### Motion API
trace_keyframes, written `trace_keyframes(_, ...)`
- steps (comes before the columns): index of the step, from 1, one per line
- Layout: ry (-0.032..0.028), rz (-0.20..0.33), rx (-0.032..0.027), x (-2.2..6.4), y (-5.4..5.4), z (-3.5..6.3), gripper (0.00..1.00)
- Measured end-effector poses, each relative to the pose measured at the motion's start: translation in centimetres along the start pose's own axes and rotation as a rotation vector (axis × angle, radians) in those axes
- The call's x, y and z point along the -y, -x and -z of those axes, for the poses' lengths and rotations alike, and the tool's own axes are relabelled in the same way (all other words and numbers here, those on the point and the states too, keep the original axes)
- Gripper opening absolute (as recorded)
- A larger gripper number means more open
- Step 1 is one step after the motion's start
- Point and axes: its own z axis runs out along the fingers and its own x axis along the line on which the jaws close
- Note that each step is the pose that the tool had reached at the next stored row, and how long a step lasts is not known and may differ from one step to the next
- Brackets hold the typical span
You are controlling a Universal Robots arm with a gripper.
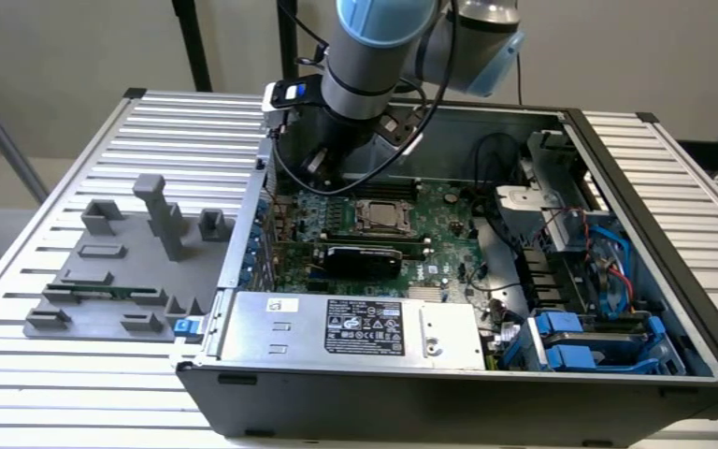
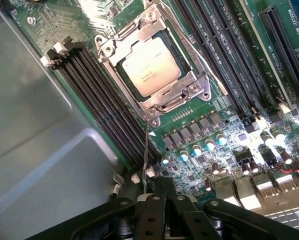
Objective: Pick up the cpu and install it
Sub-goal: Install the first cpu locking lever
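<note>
the black claw (image 2: 164, 187) is cut off at the picture's edge behind its linkages. ahead of it, print on the silvery square metal-topped cpu (image 2: 150, 66) is too small to read. above the claw, the grey-and-blue robot arm (image 1: 378, 47) is cut off.

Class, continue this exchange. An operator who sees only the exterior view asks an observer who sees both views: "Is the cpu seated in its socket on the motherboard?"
Observer: Yes. The cpu lies flat, printed side up, with a metal frame around its edges.
Operator: Are the jaws holding anything?
Observer: No. The gripper has its jaws shut, with nothing between them.
Operator: Are they touching the cpu?
Observer: No. They are apart from it, with a row of capacitors between.
</note>
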Motion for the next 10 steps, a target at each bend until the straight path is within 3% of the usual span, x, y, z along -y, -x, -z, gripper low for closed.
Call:
trace_keyframes(6,-0.0080,-0.001,-0.0175,0.03,-0.04,0.01,0.11)
trace_keyframes(10,-0.0096,-0.009,-0.0287,0.02,-0.06,0.02,0.11)
